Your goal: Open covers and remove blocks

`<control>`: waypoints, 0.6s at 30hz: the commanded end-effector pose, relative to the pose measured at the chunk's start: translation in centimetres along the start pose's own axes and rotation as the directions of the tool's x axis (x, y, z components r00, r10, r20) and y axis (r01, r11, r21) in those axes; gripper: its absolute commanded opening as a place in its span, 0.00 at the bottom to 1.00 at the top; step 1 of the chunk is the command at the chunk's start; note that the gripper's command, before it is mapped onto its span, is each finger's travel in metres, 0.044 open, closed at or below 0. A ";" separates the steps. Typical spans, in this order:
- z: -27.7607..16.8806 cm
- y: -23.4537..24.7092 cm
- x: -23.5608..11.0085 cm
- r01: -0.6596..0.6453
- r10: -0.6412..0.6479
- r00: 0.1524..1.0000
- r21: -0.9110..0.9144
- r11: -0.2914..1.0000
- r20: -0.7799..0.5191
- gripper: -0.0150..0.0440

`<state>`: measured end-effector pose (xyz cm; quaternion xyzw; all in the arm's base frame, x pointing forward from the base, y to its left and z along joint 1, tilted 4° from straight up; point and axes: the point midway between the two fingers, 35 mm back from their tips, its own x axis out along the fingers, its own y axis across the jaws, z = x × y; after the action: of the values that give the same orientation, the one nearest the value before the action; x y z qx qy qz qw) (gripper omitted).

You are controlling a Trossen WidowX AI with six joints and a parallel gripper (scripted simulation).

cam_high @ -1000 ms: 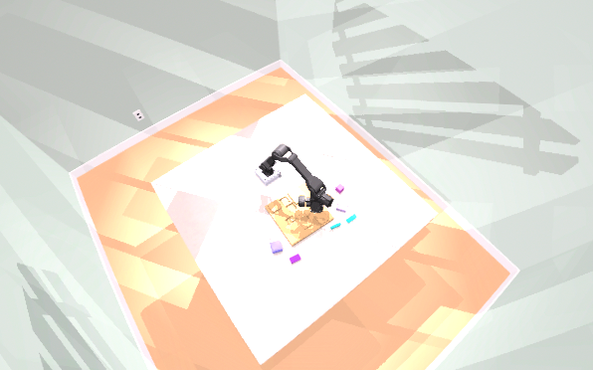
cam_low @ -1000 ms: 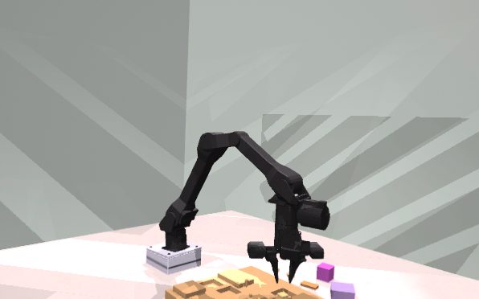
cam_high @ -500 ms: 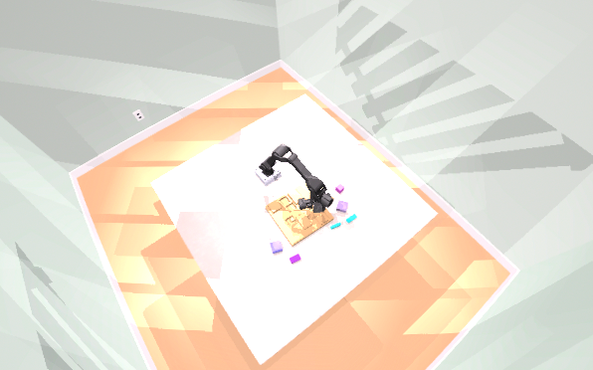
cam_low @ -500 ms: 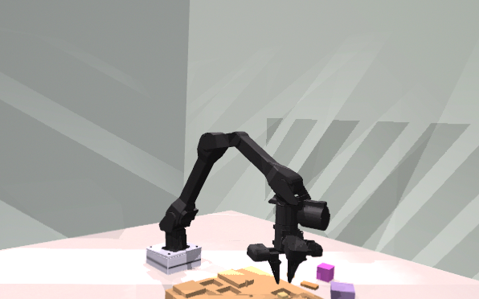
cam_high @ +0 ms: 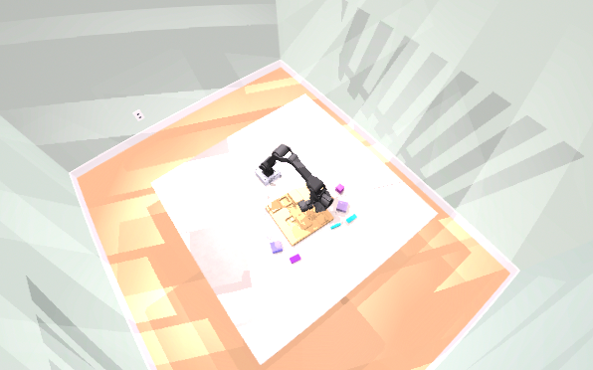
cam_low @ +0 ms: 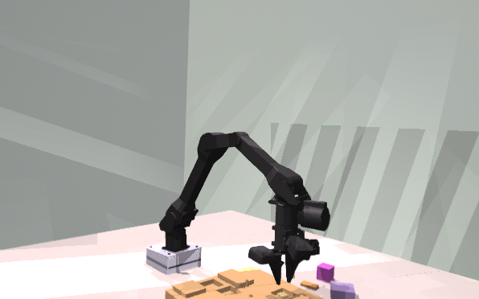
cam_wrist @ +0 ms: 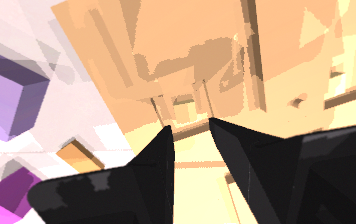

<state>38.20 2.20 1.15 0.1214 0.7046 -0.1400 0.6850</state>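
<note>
Board [cam_high: 296, 230]: tan, on the white counter [cam_high: 247, 164], near my base [cam_high: 262, 178]. My jaws: narrow, holding nothing, tips down over the board's right edge. Blocks on counter: lilac [cam_low: 341, 289] and magenta [cam_low: 325, 272] right of board.

Dark jaws part-open and empty over the tan puzzle board [cam_wrist: 189, 45], lavender block [cam_wrist: 6, 90] at left.
</note>
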 end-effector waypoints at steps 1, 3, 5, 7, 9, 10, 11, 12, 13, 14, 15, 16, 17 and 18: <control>-0.1 0.0 0.1 0.001 -0.001 1.000 -0.023 1.000 -0.002 0.50; -0.1 0.0 0.1 0.001 -0.001 1.000 -0.023 1.000 -0.002 0.50; -0.1 0.0 0.1 0.001 -0.001 1.000 -0.023 1.000 -0.002 0.50; -0.1 0.0 0.1 0.001 -0.001 1.000 -0.023 1.000 -0.002 0.50; -0.1 0.0 0.2 0.001 -0.001 1.000 -0.023 1.000 -0.002 0.50; -0.1 0.0 0.2 0.001 -0.001 1.000 -0.023 1.000 -0.002 0.50; -0.1 0.0 0.3 0.001 -0.001 1.000 -0.023 1.000 -0.002 0.50; -0.1 0.0 0.4 0.001 -0.001 1.000 -0.023 1.000 -0.002 0.50; -0.1 0.0 0.5 0.001 -0.001 1.000 -0.023 1.000 -0.002 0.50; -0.1 0.0 0.5 0.001 -0.001 1.000 -0.023 1.000 -0.002 0.50; -0.1 0.0 0.6 0.001 -0.001 1.000 -0.023 1.000 -0.002 0.50; -0.1 0.0 0.7 0.001 -0.001 1.000 -0.023 1.000 -0.002 0.50; -0.1 0.0 0.8 0.001 -0.001 1.000 -0.023 1.000 -0.002 0.50; -0.1 0.0 0.9 0.001 -0.001 1.000 -0.023 1.000 -0.002 0.50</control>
<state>38.35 2.21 0.72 0.1162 0.7038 -0.1337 0.6880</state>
